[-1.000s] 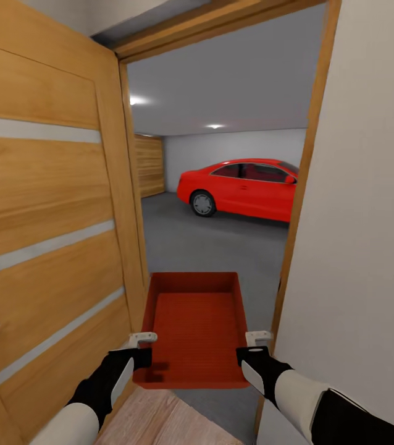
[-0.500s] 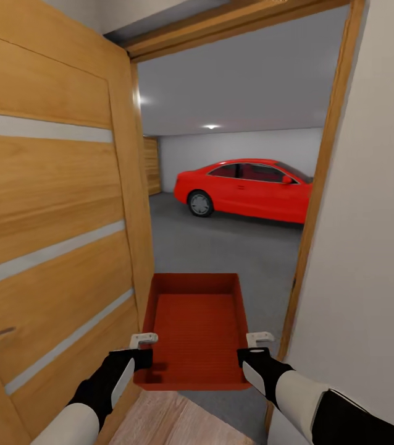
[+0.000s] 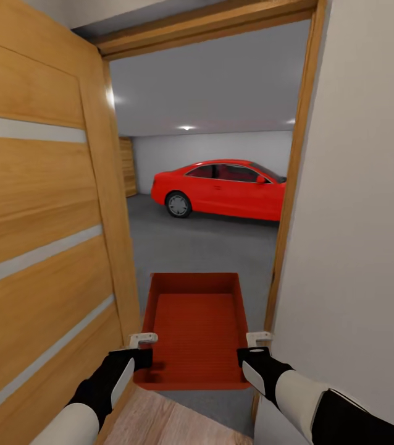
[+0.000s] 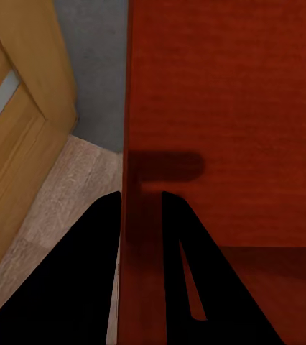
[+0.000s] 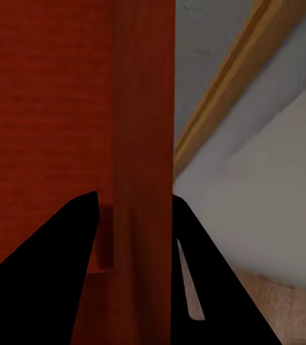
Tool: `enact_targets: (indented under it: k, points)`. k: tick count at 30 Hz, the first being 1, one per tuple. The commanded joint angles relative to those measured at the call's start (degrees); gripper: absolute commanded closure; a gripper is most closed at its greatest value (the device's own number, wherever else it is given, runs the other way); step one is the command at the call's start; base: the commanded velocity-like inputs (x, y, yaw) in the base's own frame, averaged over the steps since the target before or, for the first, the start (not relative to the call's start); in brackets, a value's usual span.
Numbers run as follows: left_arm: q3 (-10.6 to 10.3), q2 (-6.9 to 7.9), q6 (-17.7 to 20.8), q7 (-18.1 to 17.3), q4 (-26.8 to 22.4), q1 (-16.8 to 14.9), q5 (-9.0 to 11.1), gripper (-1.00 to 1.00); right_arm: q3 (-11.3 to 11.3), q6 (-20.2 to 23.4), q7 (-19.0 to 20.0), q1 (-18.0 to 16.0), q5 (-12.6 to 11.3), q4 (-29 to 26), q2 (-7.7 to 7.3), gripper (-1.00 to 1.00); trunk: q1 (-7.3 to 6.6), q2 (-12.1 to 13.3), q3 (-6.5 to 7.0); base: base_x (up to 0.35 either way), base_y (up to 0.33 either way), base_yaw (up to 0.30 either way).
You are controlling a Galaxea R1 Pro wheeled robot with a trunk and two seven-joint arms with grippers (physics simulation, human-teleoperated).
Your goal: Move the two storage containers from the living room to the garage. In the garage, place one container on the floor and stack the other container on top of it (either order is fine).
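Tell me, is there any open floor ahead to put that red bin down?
Yes: a wide bare stretch of grey floor lies between the doorway and the red car. It is tight at the doorway, where the bin, held by the left gripper and right gripper, passes between door and frame.

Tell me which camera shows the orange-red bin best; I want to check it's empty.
The head view: the whole storage container shows from above, open and empty, carried at the doorway. The left wrist view shows a wall and part of its ribbed inside; the right wrist view shows the opposite wall.
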Motion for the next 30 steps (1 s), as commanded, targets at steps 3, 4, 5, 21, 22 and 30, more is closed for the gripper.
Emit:
enact_targets:
  k: [3,4,5,21,22,30]
  points:
    - [-3.9,0.04,0.2,0.4,0.2,0.1,-1.4,1.00,-0.1,0.4,-1.5,-0.1,0.2,0.0,-0.15,1.00,0.02,0.0,0.04,0.000,0.075,-0.274]
    - [-3.9,0.04,0.3,0.3,0.2,0.1,-1.4,1.00,-0.1,0.4,-1.5,-0.1,0.2,0.0,-0.15,1.00,0.02,0.0,0.06,0.000,0.168,-0.256]
    - [-3.9,0.04,0.3,0.3,0.3,0.1,-1.4,1.00,-0.1,0.4,-1.5,-0.1,0.2,0.0,-0.15,1.00,0.02,0.0,0.07,0.019,0.201,-0.179]
    - [-3.9,0.04,0.2,0.3,0.2,0.1,-1.4,1.00,-0.1,0.4,-1.5,-0.1,0.2,0.0,-0.15,1.00,0.02,0.0,0.09,0.092,0.279,-0.028]
    - [-3.9,0.04,0.2,0.3,0.2,0.1,-1.4,1.00,-0.1,0.4,-1.5,-0.1,0.2,0.0,-0.15,1.00,0.02,0.0,0.09,0.041,0.141,-0.160]
    - [-3.9,0.04,0.2,0.4,-0.1,0.1,-1.4,1.00,-0.1,0.4,-1.5,-0.1,0.2,0.0,-0.15,1.00,0.02,0.0,0.09,0.008,0.026,-0.226]
